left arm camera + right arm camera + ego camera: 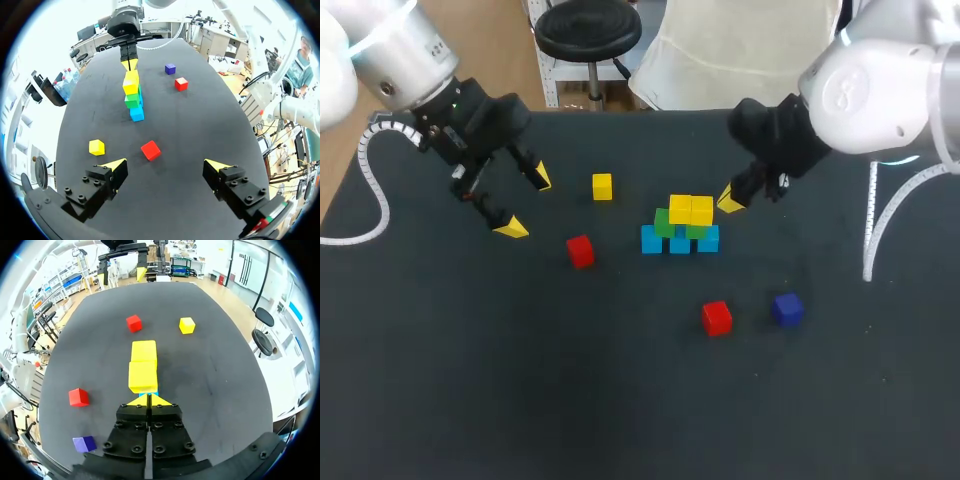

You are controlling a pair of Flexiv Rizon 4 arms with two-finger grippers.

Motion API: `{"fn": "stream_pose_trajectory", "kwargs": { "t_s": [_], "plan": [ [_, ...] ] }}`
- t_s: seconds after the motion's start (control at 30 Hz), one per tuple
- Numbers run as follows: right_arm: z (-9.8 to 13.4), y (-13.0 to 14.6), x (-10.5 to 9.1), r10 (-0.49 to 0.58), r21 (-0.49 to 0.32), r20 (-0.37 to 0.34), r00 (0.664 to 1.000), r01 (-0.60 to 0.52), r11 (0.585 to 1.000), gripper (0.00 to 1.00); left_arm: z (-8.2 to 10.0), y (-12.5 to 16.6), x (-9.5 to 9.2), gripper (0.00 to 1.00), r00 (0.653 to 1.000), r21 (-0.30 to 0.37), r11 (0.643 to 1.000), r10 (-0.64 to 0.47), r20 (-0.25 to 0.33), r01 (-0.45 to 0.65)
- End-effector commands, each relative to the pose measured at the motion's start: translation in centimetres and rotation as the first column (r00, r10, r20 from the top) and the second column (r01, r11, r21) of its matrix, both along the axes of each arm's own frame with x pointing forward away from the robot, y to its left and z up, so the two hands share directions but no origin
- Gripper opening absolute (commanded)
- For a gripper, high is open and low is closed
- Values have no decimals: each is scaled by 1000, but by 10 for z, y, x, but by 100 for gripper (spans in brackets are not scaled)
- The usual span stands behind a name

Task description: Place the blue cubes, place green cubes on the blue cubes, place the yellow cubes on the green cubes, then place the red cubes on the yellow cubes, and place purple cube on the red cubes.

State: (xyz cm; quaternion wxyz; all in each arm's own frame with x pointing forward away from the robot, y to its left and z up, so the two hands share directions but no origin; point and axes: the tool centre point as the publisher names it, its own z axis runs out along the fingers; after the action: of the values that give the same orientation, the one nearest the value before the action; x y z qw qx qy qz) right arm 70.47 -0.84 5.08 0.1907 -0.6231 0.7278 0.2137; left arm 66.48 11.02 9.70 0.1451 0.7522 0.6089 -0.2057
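Observation:
Three blue cubes [652,240] sit in a row mid-table, with green cubes [664,222] on them and two yellow cubes [690,209] on top. My right gripper [730,200] is shut and empty, its tips right beside the nearer yellow cube [143,376] at the stack's right end. A loose yellow cube [602,186] lies left of the stack, and one red cube [580,251] lies below it. My left gripper [525,203] hangs open over the table's left, the red cube [150,150] just ahead of its fingers. A second red cube [717,318] and the purple cube [787,309] lie nearer the front.
The black table [470,380] carries nothing else. Bare cloth spreads across the front and both sides. A white cable [370,190] loops off my left arm over the table's left edge.

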Motion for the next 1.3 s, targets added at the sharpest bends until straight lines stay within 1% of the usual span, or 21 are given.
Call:
{"fn": "stream_pose_trajectory", "kwargs": {
  "t_s": [0.03,0.07,0.1,0.13,0.17,0.2,0.27,0.3,0.37,0.4,0.47,0.53,0.6,0.67,0.77,0.83,1.0,1.13,1.3],
  "plan": [
    [4,-12,-8,-16,8,18,1000,16,1000,0,-1,1,0,100,1000,-1,1000,-2,1,2],
    [5,-16,-9,-17,19,23,1000,17,1000,0,-1,1,0,100,1000,-1,1000,-2,1,2],
    [6,-20,-10,-17,25,26,1000,17,1000,17,-1,1,0,100,1000,-1,1000,-2,1,2],
    [8,-23,-11,-18,36,36,999,17,999,39,-1,1,0,100,1000,-1,1000,-2,1,2],
    [9,-27,-13,-17,53,47,999,15,999,90,-1,1,0,100,1000,-1,1000,-2,1,2],
    [11,-32,-14,-22,85,57,998,17,996,100,-1,1,0,100,1000,-1,1000,-2,1,2],
    [14,-39,-16,-13,111,86,996,3,994,100,-1,1,0,100,1000,-1,1000,-2,1,2],
    [14,-43,-17,-1,134,112,994,-14,991,100,-1,1,0,100,1000,-1,1000,-2,1,2],
    [15,-52,-20,4,193,143,990,-32,981,100,-1,1,0,100,1000,-1,1000,-2,1,2],
    [14,-56,-21,2,208,153,988,-35,977,100,-1,1,0,100,1000,-1,1000,-2,1,2],
    [15,-66,-25,-10,276,180,984,-41,960,100,-1,1,0,100,1000,-1,1000,-2,1,2],
    [16,-74,-27,-5,316,182,983,-54,947,100,-1,1,0,100,1000,-1,1000,-2,1,2],
    [16,-83,-29,-17,330,176,984,-43,943,100,-1,1,0,100,1000,-1,1000,-2,1,2],
    [17,-91,-30,-35,373,166,986,-30,927,100,-1,1,0,100,1000,-1,1000,-2,1,2],
    [19,-102,-33,-53,392,151,987,-10,920,100,-1,1,0,100,1000,-1,1000,-2,1,2],
    [19,-109,-35,-67,375,136,988,11,927,100,-1,1,0,100,1000,-1,1000,-2,1,2],
    [21,-124,-41,-89,373,127,988,36,927,100,-1,1,0,100,1000,-1,1000,-2,1,2],
    [21,-130,-43,-94,370,129,987,40,928,100,-1,1,0,100,1000,-1,1000,-2,1,2],
    [22,-131,-44,-91,372,131,987,36,927,100,-1,1,0,100,1000,-1,1000,-2,1,2]
  ]
}}
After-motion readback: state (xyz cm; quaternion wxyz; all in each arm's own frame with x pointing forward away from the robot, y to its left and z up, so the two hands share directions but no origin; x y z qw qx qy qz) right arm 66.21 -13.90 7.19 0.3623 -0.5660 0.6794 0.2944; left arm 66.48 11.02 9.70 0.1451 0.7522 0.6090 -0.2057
